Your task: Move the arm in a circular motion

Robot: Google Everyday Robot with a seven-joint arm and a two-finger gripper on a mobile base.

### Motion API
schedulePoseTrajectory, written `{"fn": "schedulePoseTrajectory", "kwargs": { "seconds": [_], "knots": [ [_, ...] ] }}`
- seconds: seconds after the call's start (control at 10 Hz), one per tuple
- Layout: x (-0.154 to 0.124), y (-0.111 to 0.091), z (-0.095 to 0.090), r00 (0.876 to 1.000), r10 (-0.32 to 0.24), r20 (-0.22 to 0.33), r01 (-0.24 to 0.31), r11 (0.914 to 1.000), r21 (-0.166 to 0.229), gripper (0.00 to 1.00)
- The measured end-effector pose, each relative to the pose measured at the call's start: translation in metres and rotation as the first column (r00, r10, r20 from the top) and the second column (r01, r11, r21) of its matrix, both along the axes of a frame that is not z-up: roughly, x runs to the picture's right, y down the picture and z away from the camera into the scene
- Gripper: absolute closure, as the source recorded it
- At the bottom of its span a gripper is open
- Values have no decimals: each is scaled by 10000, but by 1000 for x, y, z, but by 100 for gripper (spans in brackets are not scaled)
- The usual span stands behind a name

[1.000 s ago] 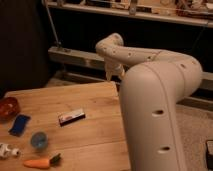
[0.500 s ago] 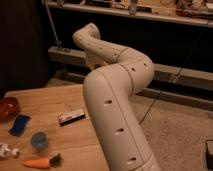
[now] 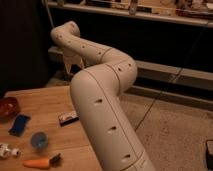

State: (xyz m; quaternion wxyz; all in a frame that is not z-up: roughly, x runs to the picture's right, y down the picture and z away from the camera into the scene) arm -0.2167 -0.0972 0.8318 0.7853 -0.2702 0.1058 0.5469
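Note:
The arm (image 3: pixel 102 107) is a large off-white tube with small dark holes. It rises from the bottom middle of the camera view to a rounded elbow (image 3: pixel 117 72). From there it reaches up and left to a second joint (image 3: pixel 65 32). The gripper (image 3: pixel 74 61) hangs down under that far joint, pale against the dark background, above the back edge of the wooden table (image 3: pixel 47 102). It holds nothing that I can see.
On the table lie a red bowl (image 3: pixel 7 107), a blue flat object (image 3: pixel 20 125), a small blue cup (image 3: pixel 38 140), an orange carrot-like item (image 3: pixel 37 162), a white object (image 3: pixel 6 150) and a dark bar (image 3: pixel 67 118). Shelves (image 3: pixel 150 15) run along the back. A cable (image 3: pixel 170 85) crosses the floor.
The arm has swung left across the view. Its far joint and the gripper have moved left and outward, and the elbow now bends to the right.

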Motion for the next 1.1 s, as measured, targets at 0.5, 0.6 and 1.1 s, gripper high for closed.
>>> {"fn": "schedulePoseTrajectory", "kwargs": {
  "seconds": [0.5, 0.6, 1.1],
  "knots": [
    [-35, 117, -109, 9271, -933, 3630, 1739, 9651, -1959, 35],
    [-34, 143, -129, 9071, -1008, 4088, 2089, 9507, -2291, 35],
    [4, 239, -184, 8942, -412, 4458, 2427, 8814, -4054, 35]
  ]
}}
